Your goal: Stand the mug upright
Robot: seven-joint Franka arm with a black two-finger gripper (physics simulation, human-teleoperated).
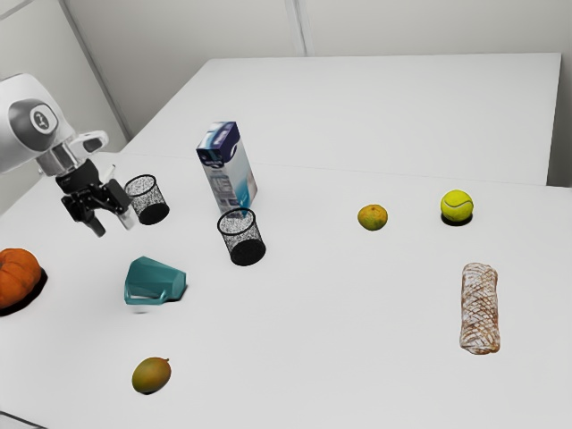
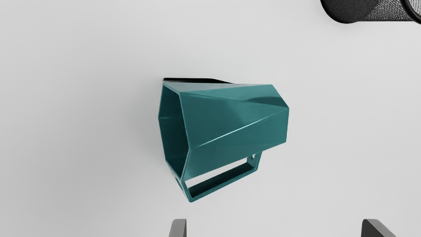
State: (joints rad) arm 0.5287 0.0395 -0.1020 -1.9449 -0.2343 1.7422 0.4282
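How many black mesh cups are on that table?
2. In the exterior view, one black mesh cup shows just right of the tool; the other cup is in front of the tall carton.

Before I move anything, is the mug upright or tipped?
Tipped: the teal mug lies on its side, its open mouth facing sideways in the wrist view.

Glossy, smooth-faceted teal mug (image 2: 230,121).
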